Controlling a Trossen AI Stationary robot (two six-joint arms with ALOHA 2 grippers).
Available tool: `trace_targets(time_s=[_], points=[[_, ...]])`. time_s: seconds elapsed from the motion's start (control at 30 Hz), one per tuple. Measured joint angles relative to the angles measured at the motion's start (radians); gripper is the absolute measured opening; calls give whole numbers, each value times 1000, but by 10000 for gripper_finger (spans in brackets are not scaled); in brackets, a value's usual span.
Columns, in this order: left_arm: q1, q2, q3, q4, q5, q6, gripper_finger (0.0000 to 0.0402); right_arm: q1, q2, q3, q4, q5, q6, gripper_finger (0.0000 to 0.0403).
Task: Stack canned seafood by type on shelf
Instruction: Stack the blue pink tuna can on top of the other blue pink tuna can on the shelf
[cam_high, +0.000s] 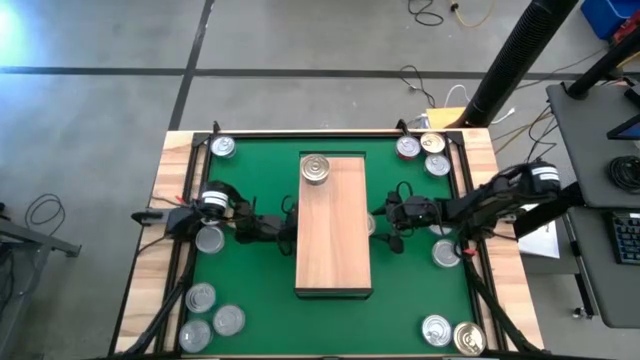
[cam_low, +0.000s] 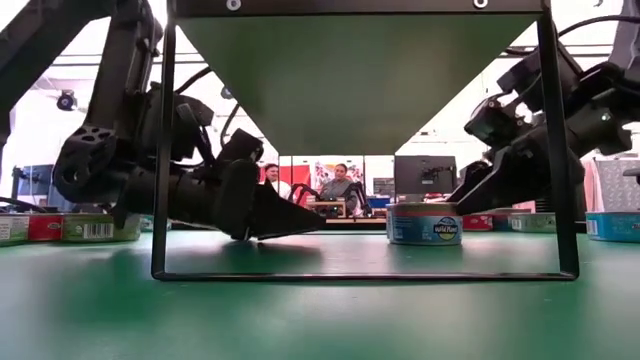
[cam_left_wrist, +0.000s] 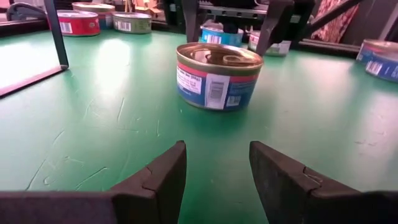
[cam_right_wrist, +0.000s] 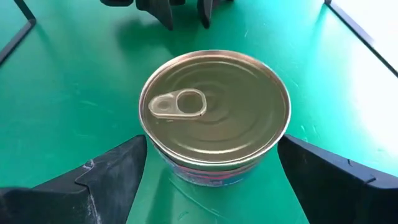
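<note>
The shelf (cam_high: 333, 225), a light-wood board on a dark frame, stands mid-table and bears one silver-topped can (cam_high: 316, 169) at its far end. Under the board a blue-and-red can (cam_low: 424, 222) rests on its base on the green mat. My right gripper (cam_right_wrist: 211, 155) reaches under the shelf from the table's right. It is open, with a finger on either side of this can (cam_right_wrist: 214, 115), just short of its middle. My left gripper (cam_left_wrist: 217, 168) comes level from the left, low over the mat, and is open. The same can (cam_left_wrist: 217, 74) stands a short way ahead of its fingertips.
Loose cans lie on the mat on both sides: several on the left (cam_high: 201, 297) and several on the right (cam_high: 437, 166), one close beside each arm. The shelf's dark legs (cam_low: 160, 150) and low underside (cam_low: 360, 80) bound the room around both grippers.
</note>
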Motion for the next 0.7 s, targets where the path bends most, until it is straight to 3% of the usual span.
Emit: trace_targets(time_s=[0.3,0.7], points=[[-17,-3,-11,0,3,64,158,0,254,3,351,-7,0,354],[-4,3,-5,-17,-68,89,157,0,502,205,382,-60,-75,342]])
